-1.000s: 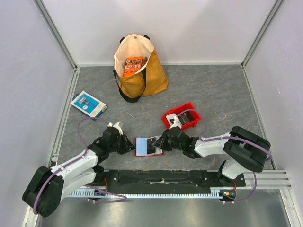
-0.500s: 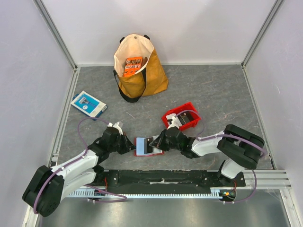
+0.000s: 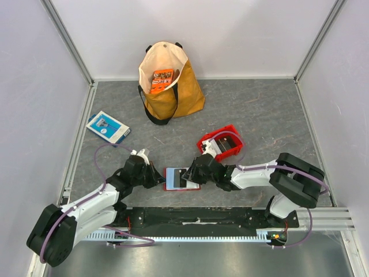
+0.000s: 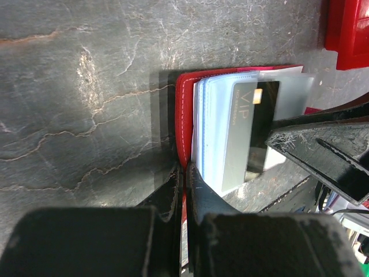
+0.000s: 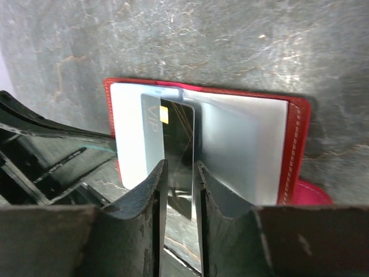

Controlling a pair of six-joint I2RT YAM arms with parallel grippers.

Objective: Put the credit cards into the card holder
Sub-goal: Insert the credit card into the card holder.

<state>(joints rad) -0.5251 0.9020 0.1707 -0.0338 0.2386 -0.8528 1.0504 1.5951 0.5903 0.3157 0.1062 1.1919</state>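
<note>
Your left end effector [image 4: 184,173] is clamped on the card holder's [image 4: 183,115] red edge; your right end effector [image 5: 180,170] stands slightly parted over the dark credit card [image 5: 176,130].

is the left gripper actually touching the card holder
Touching. Left wrist view: the left gripper is shut on the card holder, its red edge pinched between the jaws.
</note>
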